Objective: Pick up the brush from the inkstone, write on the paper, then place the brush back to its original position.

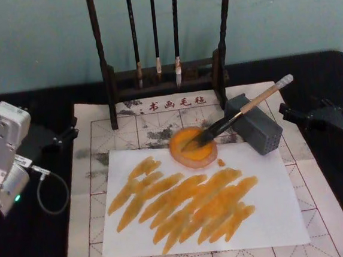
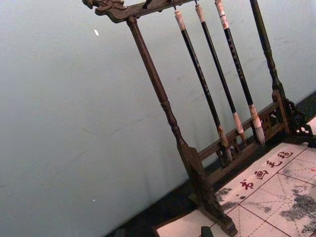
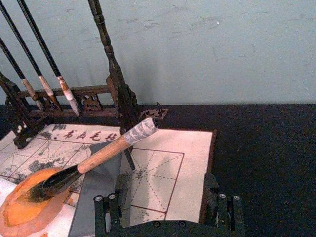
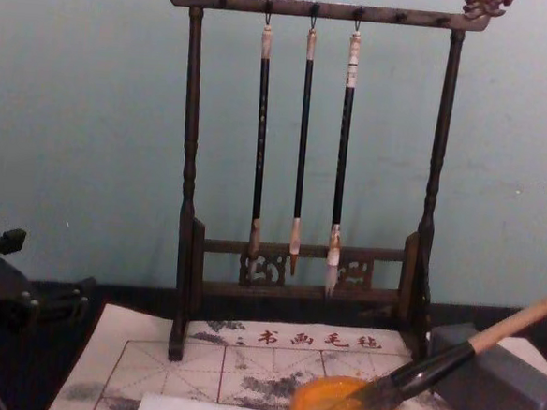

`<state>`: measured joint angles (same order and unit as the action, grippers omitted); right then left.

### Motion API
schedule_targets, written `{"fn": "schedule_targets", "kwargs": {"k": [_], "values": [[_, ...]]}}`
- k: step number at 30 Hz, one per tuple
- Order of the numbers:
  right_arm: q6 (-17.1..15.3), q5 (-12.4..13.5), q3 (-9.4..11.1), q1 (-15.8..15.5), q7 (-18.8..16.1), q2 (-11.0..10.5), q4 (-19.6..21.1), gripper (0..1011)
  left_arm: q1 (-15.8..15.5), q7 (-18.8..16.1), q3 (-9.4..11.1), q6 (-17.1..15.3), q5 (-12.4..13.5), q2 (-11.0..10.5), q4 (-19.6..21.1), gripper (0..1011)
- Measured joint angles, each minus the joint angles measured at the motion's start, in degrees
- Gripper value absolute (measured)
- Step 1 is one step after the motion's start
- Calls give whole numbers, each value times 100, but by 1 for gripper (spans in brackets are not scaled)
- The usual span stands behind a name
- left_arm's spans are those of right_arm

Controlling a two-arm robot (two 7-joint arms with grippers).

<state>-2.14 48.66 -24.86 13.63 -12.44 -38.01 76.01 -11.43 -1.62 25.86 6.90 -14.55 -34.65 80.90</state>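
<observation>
Brush (image 1: 242,114) resting tip-down in orange inkstone (image 1: 192,146), handle leaning on grey block (image 1: 254,125), paper (image 1: 269,216) streaked orange, left hand (image 1: 64,136) and right hand (image 1: 291,113) parked at sides, fingers spread wide open

lying mid-frame in the head view on the mat (image 1: 101,146): the paper (image 1: 269,216). at the paper's upper edge, the dish (image 1: 192,147), with the brush (image 1: 242,113) tipped into it and leaning up-right across the block (image 1: 256,126). behind the mat, top centre, the rack (image 1: 164,75) with three hanging brushes (image 1: 154,31).
</observation>
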Motion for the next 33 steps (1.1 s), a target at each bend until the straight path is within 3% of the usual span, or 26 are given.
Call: {"fn": "schedule_targets", "kwargs": {"k": [33], "values": [[-4,5,-14,10,-13,-9,-4,1000,0,0,0,0,0,0,0,1001]]}}
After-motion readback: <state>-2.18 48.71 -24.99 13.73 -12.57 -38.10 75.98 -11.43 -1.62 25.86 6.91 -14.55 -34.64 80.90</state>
